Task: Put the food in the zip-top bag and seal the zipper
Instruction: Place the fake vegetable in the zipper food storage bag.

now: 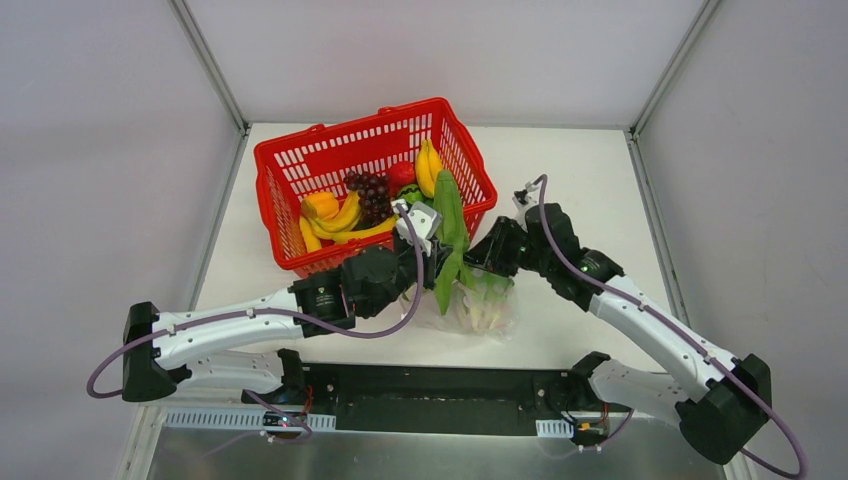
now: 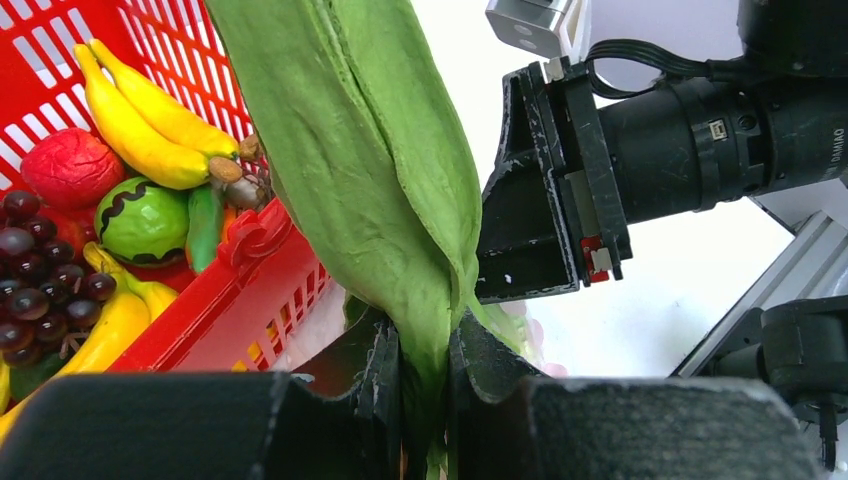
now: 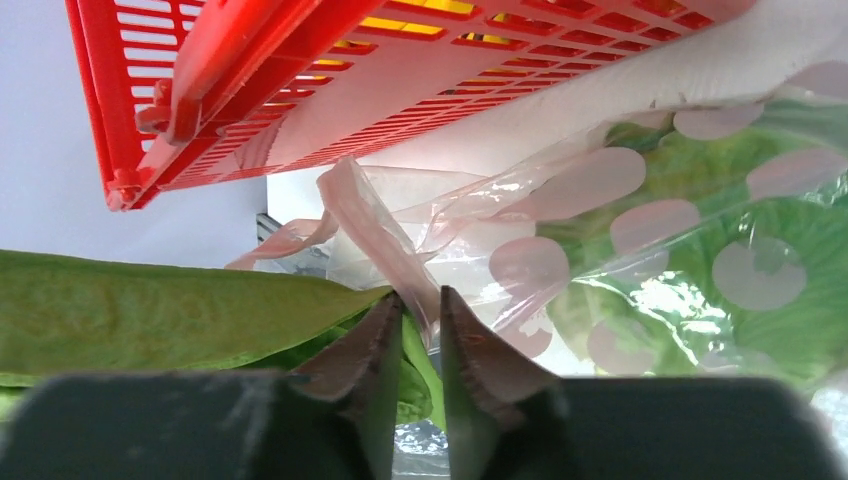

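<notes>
My left gripper (image 2: 425, 350) is shut on the middle of a long green lettuce leaf (image 2: 370, 150), which stands upright beside the basket in the top view (image 1: 448, 225). Its lower end reaches the mouth of the clear zip-top bag (image 1: 485, 308), which lies on the table. My right gripper (image 3: 421, 310) is shut on the bag's pink zipper strip (image 3: 375, 225) and holds the mouth up. Green lettuce (image 3: 800, 250) shows through the spotted bag (image 3: 600, 185). In the top view the two grippers, left (image 1: 438, 268) and right (image 1: 472, 266), are close together over the bag's mouth.
The red mesh basket (image 1: 290, 165) stands right behind the bag and holds bananas (image 1: 340, 222), purple grapes (image 1: 372, 192), a red apple (image 1: 401, 172) and other toy food. Its near wall (image 2: 240, 300) is next to my left fingers. White walls enclose the table.
</notes>
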